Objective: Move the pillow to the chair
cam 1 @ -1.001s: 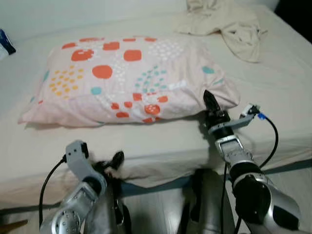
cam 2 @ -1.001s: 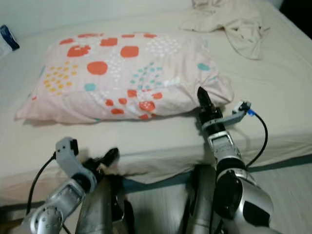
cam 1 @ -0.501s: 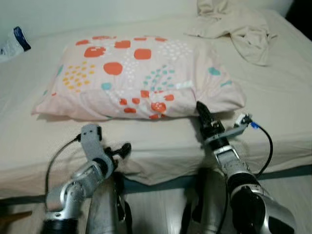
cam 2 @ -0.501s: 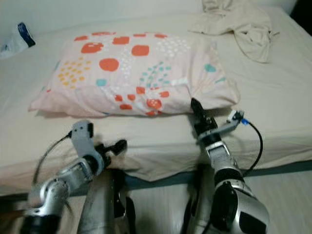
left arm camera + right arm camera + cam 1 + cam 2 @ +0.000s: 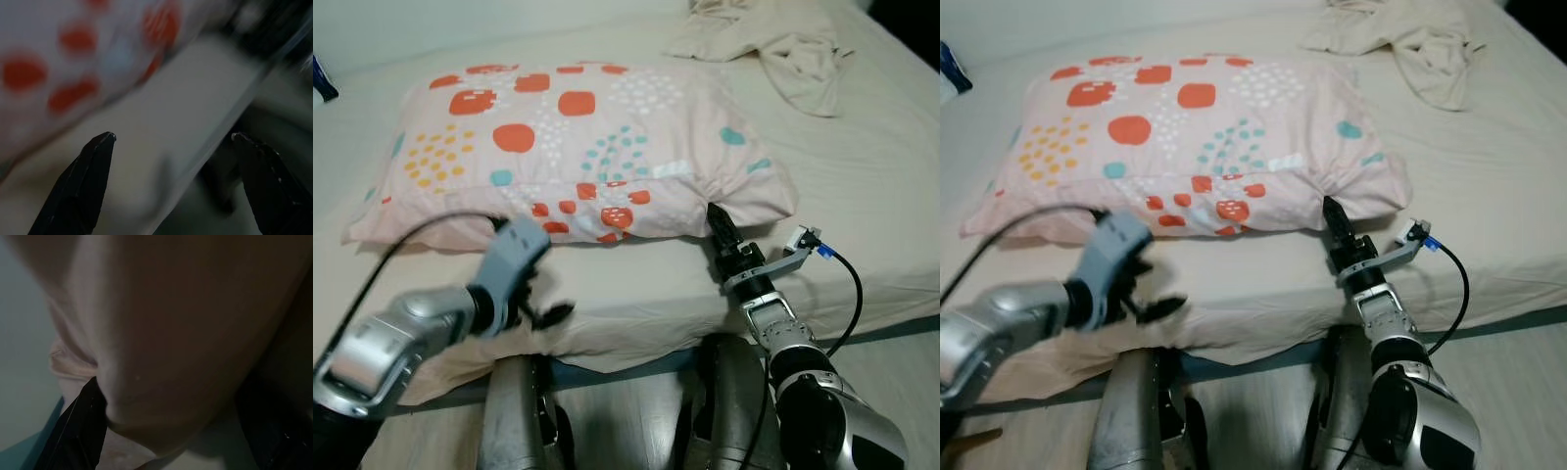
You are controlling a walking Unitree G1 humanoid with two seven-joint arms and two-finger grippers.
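The pillow is pale pink with orange, teal and yellow spots and lies flat on the bed. My right gripper is at its near right corner. In the right wrist view that gripper is open, and the pillow's fabric bulges between the two wide-apart fingers. My left gripper hovers over the bed's front edge, a short way in front of the pillow's near left side. It is open, with nothing between its fingers. The left wrist view is blurred.
A crumpled beige cloth lies on the bed at the back right. A blue and white object is at the far left edge. The mattress edge runs across in front of me, with wooden floor below it.
My left arm has lifted and swung forward, towards the pillow's front edge. The right gripper has stayed at the pillow's near right corner. The camera has shifted a little.
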